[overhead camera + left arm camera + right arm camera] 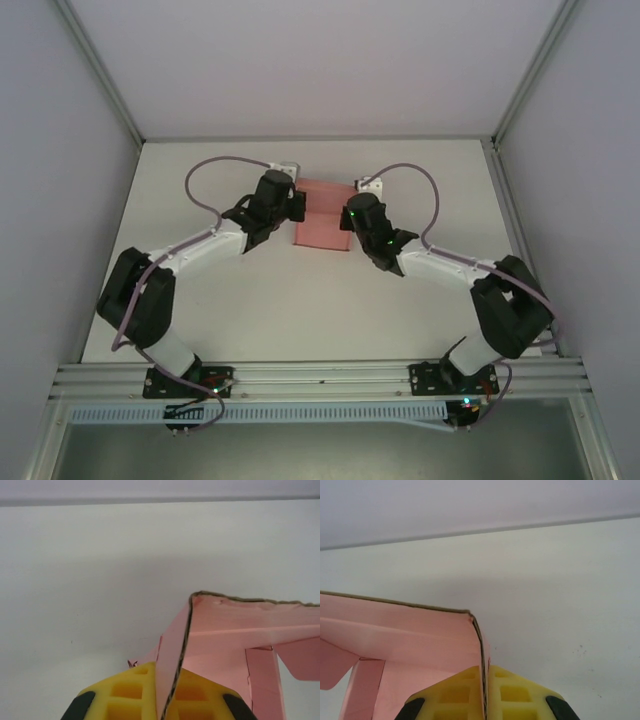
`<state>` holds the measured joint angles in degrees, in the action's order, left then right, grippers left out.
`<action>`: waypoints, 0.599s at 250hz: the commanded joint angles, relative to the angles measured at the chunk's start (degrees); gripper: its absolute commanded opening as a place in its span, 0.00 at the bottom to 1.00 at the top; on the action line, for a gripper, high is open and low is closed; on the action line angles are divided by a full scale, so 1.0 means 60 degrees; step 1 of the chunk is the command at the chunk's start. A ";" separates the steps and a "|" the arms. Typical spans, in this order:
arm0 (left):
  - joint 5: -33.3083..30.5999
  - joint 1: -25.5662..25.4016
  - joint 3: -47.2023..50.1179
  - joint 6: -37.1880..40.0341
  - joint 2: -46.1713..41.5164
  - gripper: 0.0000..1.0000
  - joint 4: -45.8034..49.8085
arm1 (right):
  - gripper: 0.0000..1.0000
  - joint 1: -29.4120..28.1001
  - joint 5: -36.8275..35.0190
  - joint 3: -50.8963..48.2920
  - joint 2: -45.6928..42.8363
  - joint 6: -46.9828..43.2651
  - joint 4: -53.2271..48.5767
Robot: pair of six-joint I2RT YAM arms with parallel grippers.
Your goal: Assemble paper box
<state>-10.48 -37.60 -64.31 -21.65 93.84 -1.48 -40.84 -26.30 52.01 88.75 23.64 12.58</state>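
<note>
I see the left gripper (167, 700) pinching the left wall of the pink thin-card paper box (322, 222), and the right gripper (485, 697) pinching its right wall.

Left arm (190, 255) and right arm (452, 266) reach inward; left gripper (297, 207) and right gripper (347, 218) each clamp the paper box (322, 215).

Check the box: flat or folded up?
Partly folded: the box has side walls raised, one pinched by the left gripper, one by the right gripper.

white table (300, 310) w/ plain grey walls (320, 60), alu frame (320, 378).
</note>
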 commanded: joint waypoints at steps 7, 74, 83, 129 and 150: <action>0.0459 -0.0143 0.0209 -0.0477 0.0484 0.00 -0.1347 | 0.01 -0.0202 -0.0432 0.0338 0.0705 0.0952 0.1151; 0.0633 -0.0180 0.1253 -0.0688 0.0255 0.00 -0.2426 | 0.04 -0.0532 -0.0733 -0.0099 0.1250 0.1234 0.1867; 0.0697 -0.0199 0.1507 -0.0739 0.0204 0.00 -0.2670 | 0.04 -0.0618 -0.0727 -0.0209 0.1275 0.1110 0.2009; 0.1044 -0.0349 0.2448 -0.1221 0.0110 0.00 -0.3490 | 0.04 -0.1129 -0.1153 -0.0873 0.1243 0.0756 0.2416; 0.1071 -0.0481 0.2937 -0.1345 0.0017 0.00 -0.3998 | 0.05 -0.1304 -0.1282 -0.1231 0.1219 0.0799 0.2593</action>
<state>-10.09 -37.71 -50.68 -26.37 94.94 -20.40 -45.69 -35.75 47.53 95.70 28.34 24.14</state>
